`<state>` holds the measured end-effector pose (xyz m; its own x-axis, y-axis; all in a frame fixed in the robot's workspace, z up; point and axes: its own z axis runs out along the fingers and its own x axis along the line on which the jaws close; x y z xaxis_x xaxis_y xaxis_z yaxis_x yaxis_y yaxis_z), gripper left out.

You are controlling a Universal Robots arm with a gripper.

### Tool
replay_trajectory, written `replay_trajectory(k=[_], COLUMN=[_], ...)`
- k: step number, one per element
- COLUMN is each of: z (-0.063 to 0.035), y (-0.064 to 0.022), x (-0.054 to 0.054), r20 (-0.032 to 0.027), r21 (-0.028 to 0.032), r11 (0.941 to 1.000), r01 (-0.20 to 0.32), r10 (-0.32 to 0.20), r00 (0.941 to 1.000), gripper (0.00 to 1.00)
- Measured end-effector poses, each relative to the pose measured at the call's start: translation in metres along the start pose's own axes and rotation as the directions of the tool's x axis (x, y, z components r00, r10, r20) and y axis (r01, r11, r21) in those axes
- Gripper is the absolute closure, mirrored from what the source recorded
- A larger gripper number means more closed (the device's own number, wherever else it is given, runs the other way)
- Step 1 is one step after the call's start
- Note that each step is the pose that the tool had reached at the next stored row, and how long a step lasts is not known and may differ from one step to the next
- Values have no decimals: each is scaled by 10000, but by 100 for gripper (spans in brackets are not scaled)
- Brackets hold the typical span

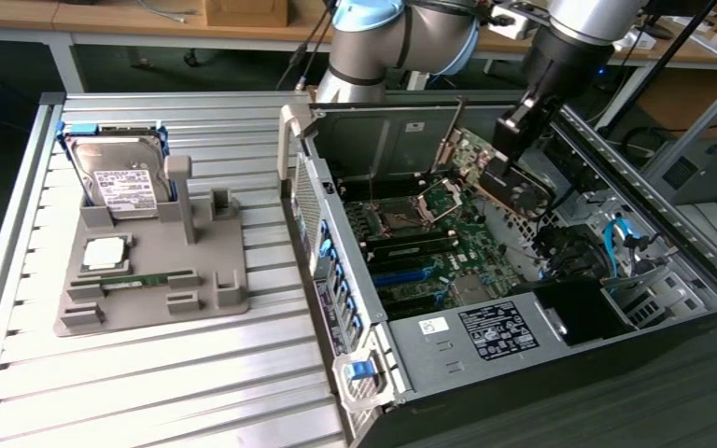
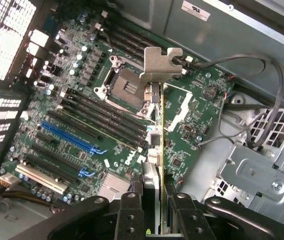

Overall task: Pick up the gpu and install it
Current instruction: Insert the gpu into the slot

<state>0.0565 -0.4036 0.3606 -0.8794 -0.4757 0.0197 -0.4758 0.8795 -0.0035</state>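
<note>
On the exterior view's left, a grey holder (image 1: 216,291) on the slatted table (image 1: 147,392) carried a hard drive (image 1: 122,177), a processor chip (image 1: 104,252) and a memory stick (image 1: 134,278). To its right stood the open computer case (image 1: 484,336) with its motherboard (image 1: 409,243) exposed. Further right, the gripper (image 1: 506,161) hung inside the case, pinching the gpu (image 1: 517,191) edge-up above the board, not yet seated. In the wrist view the fingers (image 2: 132,212) pressed both faces of the card, its silver bracket (image 2: 159,62) at the far end.
</note>
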Motion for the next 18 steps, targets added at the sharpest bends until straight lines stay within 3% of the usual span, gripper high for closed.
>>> replay_trajectory(k=[18], z=[0], y=[0], x=[0], r20=[3], r21=[23], r11=[9935], r01=[1141], r10=[-1141], r00=[9935], gripper=[73])
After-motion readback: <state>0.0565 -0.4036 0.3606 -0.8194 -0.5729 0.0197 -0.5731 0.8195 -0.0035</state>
